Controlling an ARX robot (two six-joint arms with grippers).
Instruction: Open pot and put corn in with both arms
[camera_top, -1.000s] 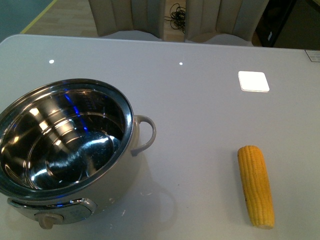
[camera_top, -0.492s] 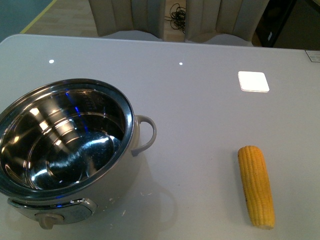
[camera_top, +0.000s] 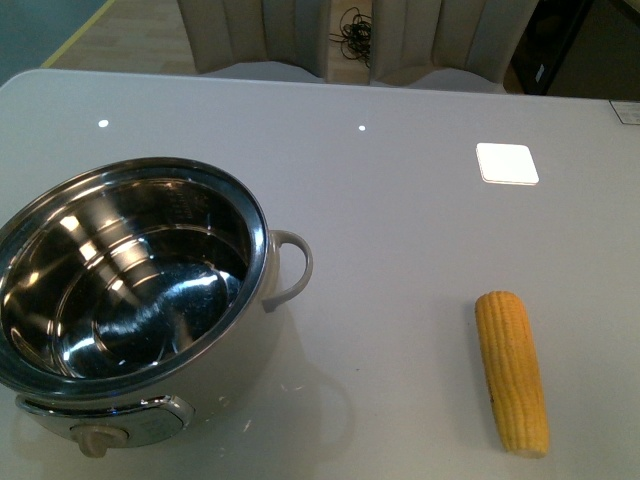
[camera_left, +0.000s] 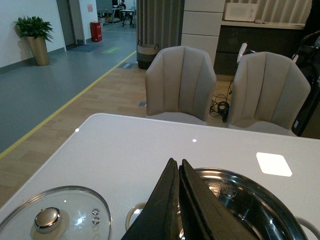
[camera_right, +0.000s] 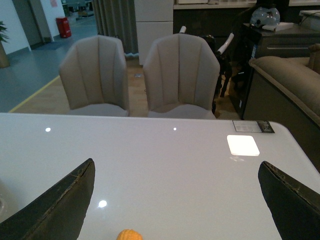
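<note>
Nothing on the table has moved since a moment ago; only the small blue glints inside the pot (camera_top: 120, 290) have gone. It is big and round, with shiny steel inside, and it is open with nothing in it. It sits on the left part of the grey table (camera_top: 400, 230), close to the near edge. Its looped handle (camera_top: 292, 262) points toward the middle, and its beige knob (camera_top: 95, 440) faces the near edge. The glass lid (camera_left: 55, 220) lies flat on the table just beside the pot; only the left wrist view shows it. The corn (camera_top: 512, 372) lies on the bare table, well off to the right of the pot. It lies pointing from front to back, with one end near the front edge. Between pot and corn there is a wide bare stretch of table, and more bare table runs back to the far edge. Two padded chairs (camera_left: 180, 82) stand past that edge. A bright white square (camera_top: 506, 162) shines on the table far behind the corn. The left gripper (camera_left: 179, 200) has its fingers pressed tight together with nothing between them, and the pot's rim shows just past its tips. The right gripper (camera_right: 177, 200) is spread wide and holds nothing, with the tip of the corn showing between its fingers.
</note>
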